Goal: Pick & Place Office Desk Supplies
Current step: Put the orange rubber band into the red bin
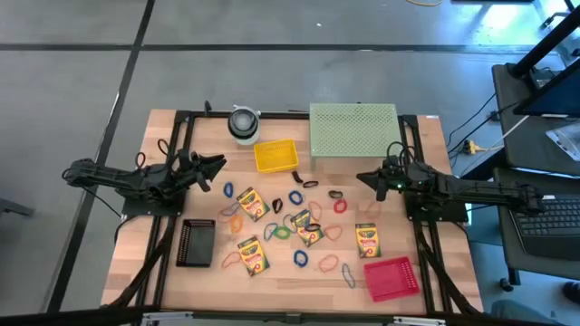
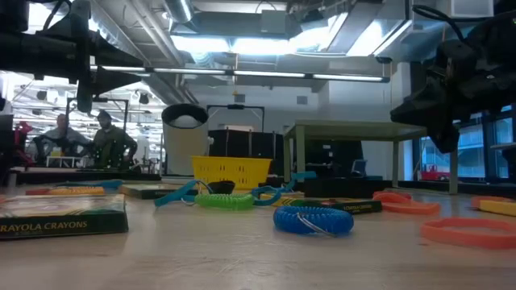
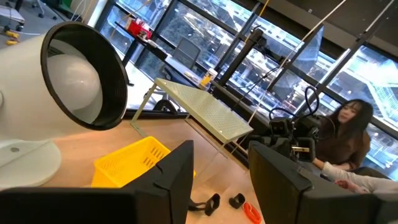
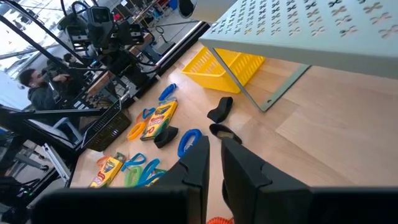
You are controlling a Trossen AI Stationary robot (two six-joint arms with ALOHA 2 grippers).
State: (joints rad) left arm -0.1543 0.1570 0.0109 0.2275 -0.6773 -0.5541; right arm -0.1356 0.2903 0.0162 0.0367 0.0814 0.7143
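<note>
A pale green perforated stand (image 1: 353, 129) sits at the bench's (image 1: 426, 226) far edge; a yellow basket (image 1: 275, 155) lies just beside it; a white lamp (image 1: 243, 123) stands nearby; a black tray (image 1: 195, 243) and red basket (image 1: 391, 277) lie nearer; people (image 2: 97, 138) sit beyond.

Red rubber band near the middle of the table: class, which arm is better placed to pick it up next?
Probably the right. The right gripper hovers close beside the red rubber band; the left gripper waits across the table beyond several crayon boxes.
</note>
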